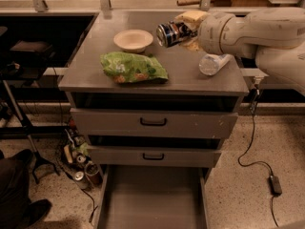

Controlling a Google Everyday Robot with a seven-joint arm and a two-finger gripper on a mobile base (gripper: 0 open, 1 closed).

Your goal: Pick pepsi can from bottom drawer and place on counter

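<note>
The pepsi can is dark blue with a silver end facing left, held on its side above the back middle of the counter. My gripper is shut on the pepsi can, reaching in from the right on the white arm. The can is clear of the counter. The bottom drawer stands pulled out at the foot of the cabinet, its flat grey floor bare.
On the counter lie a green snack bag, a white bowl and a clear plastic water bottle on its side. The two upper drawers are slightly ajar. Cans and cables clutter the floor at left.
</note>
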